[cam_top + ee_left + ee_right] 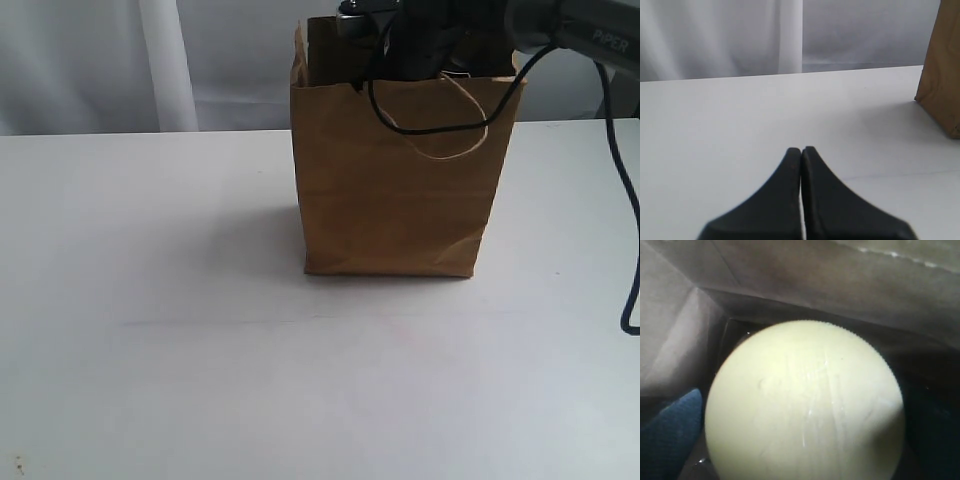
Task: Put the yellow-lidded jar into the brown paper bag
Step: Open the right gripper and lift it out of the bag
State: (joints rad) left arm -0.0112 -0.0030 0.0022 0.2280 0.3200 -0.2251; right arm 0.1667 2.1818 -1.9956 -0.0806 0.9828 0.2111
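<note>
White table point(150, 300) holds the brown paper bag point(395, 190); inside, right gripper point(802, 435) straddles the yellow-lidded jar point(805, 365), grip unclear; left gripper point(801, 152) pressed together.

The bench point(150, 300) lies open left of and nearer than the brown paper bag point(395, 190). The right arm point(570, 30) blocks the bag's mouth; inside, the yellow-lidded jar point(805, 405) leaves only narrow gaps along the walls.

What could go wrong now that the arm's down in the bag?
The right arm fills the mouth of the bag; pulling out could catch the rim or handle and tip it. The black cable draped over the front edge could drag the bag. How the jar sits is hidden, so releasing early might drop it.
</note>
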